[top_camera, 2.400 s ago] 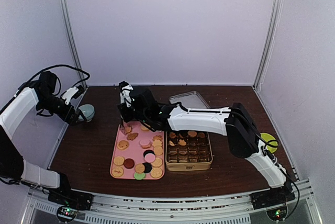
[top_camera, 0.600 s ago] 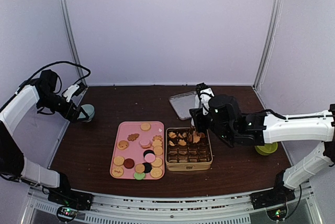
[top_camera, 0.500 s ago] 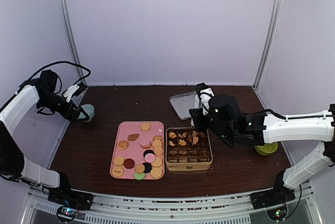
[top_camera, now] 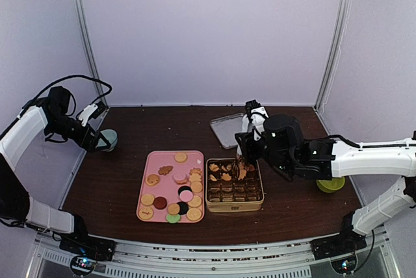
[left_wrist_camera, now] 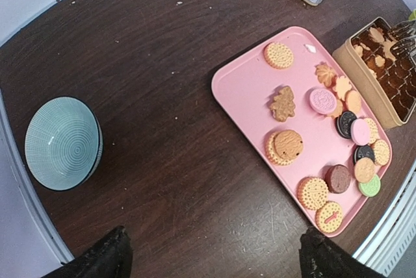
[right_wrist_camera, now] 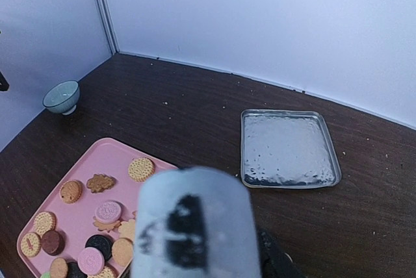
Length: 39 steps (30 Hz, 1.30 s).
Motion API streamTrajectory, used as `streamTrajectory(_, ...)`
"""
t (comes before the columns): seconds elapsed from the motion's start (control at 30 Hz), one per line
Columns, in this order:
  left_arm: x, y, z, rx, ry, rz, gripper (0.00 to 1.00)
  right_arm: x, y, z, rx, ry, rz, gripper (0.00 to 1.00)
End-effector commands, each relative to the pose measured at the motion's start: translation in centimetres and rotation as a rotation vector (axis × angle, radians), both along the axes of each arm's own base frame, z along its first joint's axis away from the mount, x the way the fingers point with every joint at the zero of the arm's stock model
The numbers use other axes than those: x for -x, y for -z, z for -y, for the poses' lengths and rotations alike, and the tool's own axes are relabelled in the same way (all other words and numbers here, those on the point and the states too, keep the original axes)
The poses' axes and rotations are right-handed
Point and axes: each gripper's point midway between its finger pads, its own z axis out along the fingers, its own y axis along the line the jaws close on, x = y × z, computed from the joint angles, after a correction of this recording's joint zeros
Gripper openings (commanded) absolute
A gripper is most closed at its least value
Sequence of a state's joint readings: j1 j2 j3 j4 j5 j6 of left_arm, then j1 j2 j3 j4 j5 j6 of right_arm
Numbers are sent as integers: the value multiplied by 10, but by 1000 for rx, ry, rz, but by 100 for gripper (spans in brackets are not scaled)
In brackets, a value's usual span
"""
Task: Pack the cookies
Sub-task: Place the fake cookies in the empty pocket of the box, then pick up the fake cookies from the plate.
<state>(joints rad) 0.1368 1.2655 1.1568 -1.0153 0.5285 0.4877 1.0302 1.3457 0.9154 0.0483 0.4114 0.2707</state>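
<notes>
Several cookies [top_camera: 153, 179] lie on the pink tray [top_camera: 164, 187]: round tan ones, pink, black, dark red and a green one. The left wrist view shows the same cookies [left_wrist_camera: 279, 55] on the tray [left_wrist_camera: 247, 96]. More sit in the paper cups of the gold tin [top_camera: 234, 207]. My right gripper [top_camera: 241, 165] hangs over the tin's back row, shut on tongs whose prongs reach down to a tan cookie in the tin. In the right wrist view the blurred pale handle of the tongs fills the foreground and hides the jaws. My left gripper [left_wrist_camera: 218, 260] is open and holds nothing, high at the far left beside the bowl.
A teal bowl [top_camera: 108, 139] stands at the far left near the wall. The tin's silver lid [top_camera: 227, 128] lies flat behind the tin. A green object [top_camera: 331, 184] sits half hidden under the right arm. Metal posts and walls close in the table.
The right arm carried a cookie from the back of the pink tray over to the gold tin and has since settled slightly there. The left arm has stayed put.
</notes>
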Motion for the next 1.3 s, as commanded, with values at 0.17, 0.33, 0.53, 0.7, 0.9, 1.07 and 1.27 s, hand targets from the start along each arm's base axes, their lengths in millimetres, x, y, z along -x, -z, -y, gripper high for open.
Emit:
streamTrajectory(0.17, 2, -9, 5, 37, 19, 28, 90, 2, -25, 8, -92, 19, 19, 36)
streamTrajectory(0.33, 1, -10, 6, 39, 24, 30, 89, 2, -27, 8, -92, 20, 18, 32)
streamTrajectory(0.53, 3, -10, 7, 38, 30, 36, 89, 3, -43, -6, -128, -31, 27, 29)
streamTrajectory(0.7, 6, -7, 7, 35, 31, 32, 89, 7, -53, -54, -119, -125, 39, 28)
streamTrajectory(0.9, 9, -6, 6, 26, 26, 28, 90, 23, -65, -137, -122, -287, 62, 29)
streamTrajectory(1.07, 9, -6, 6, 29, 27, 16, 90, 35, -54, -205, -75, -417, 68, 32)
streamTrajectory(1.27, 13, -4, 6, 25, 39, -4, 90, 26, -30, -260, -45, -490, 57, 38)
